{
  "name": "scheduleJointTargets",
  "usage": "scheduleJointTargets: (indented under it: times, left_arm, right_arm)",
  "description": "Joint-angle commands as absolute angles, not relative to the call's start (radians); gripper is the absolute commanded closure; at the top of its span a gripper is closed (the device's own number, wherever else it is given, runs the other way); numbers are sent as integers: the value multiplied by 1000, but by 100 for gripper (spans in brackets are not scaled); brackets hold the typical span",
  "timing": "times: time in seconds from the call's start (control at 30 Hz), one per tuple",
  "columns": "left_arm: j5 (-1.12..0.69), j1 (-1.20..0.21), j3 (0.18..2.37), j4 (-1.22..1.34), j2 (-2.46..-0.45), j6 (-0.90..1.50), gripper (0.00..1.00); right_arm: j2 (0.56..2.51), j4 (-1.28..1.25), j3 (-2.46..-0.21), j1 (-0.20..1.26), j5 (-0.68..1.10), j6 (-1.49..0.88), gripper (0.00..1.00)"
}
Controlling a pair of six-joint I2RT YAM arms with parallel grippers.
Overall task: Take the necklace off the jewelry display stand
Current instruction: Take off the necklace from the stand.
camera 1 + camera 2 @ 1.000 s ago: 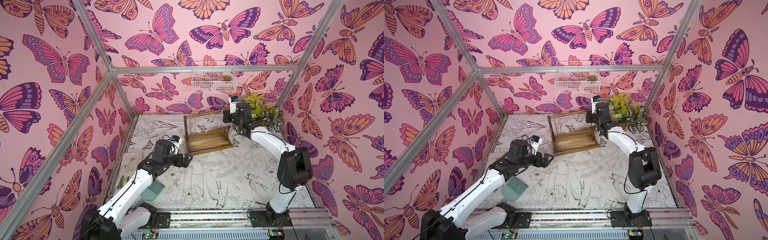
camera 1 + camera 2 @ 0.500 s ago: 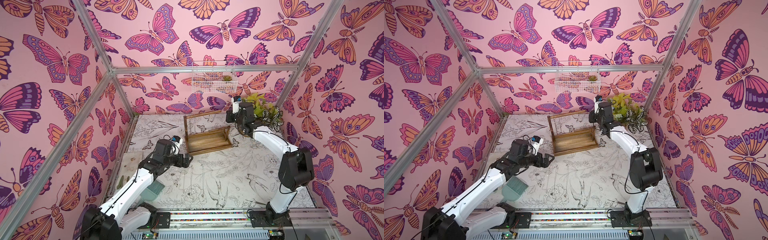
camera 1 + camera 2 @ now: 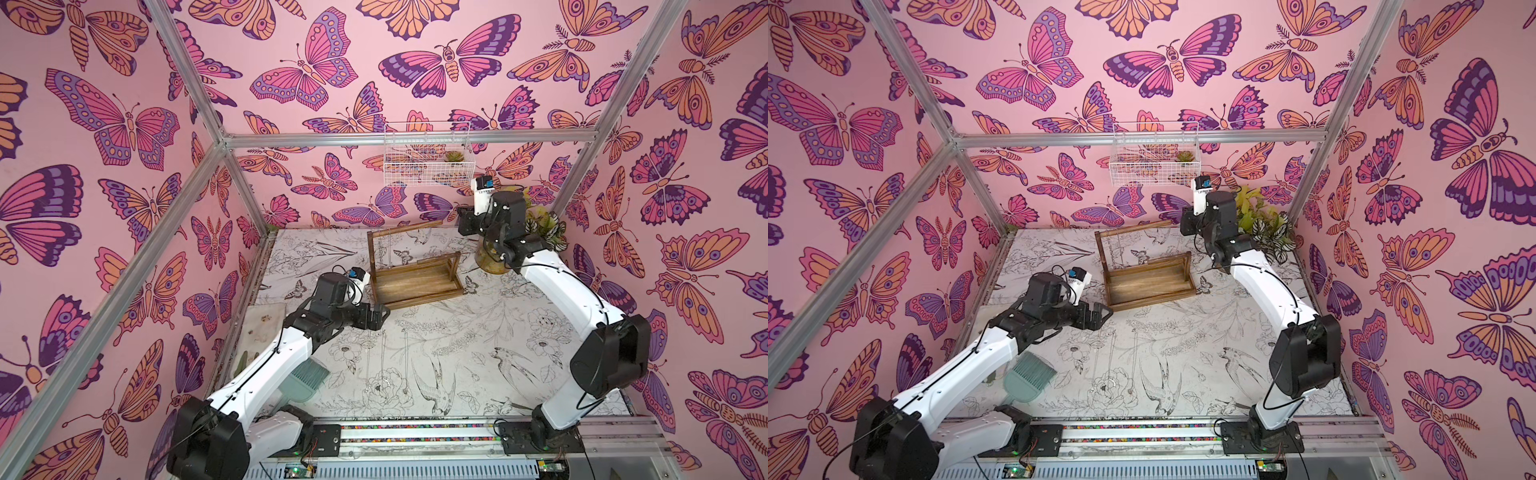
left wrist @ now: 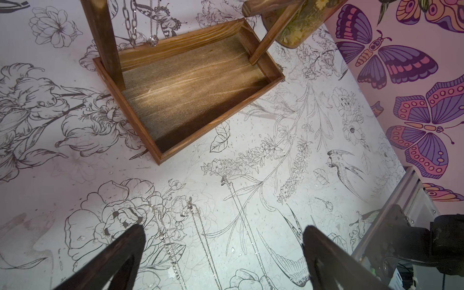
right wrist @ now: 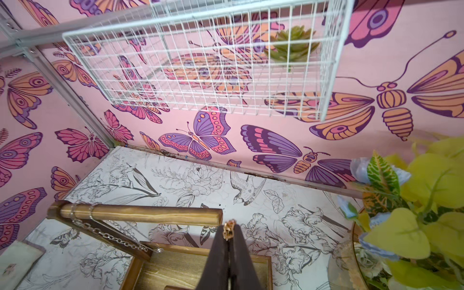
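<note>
Right gripper [image 5: 229, 236] clamped on gold necklace [image 5: 228, 229]: a light, limp, slippery chain, best pinched at links. It is seemingly clear of crossbar [image 5: 140, 213], 1 o'clock of jewelry display stand [image 3: 415, 286]. Left gripper [image 4: 223, 228] spread, empty.

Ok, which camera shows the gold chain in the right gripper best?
The right wrist view: gold chain links sit pinched at the tip of the shut right gripper, near the crossbar end of the jewelry display stand. In both top views it is too small to see; the left wrist view misses it.
</note>
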State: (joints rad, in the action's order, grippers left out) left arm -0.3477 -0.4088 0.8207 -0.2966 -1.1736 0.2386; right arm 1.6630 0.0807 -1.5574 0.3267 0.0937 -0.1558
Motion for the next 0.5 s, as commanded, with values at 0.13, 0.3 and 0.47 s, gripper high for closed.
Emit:
scheduleJointTargets:
  times: [0.13, 0.3, 0.47]
  left_arm:
    - [-389, -433, 870, -244, -1217, 205, 0]
    - [-410, -453, 892, -220, -1244, 191, 0]
    - [-418, -468, 919, -199, -1262, 185, 0]
  right_arm:
    - [1613, 178, -1627, 323, 174, -147, 100]
    - [1580, 231, -1648, 336, 203, -145, 100]
    - [1503, 282, -1668, 360, 210, -137, 100]
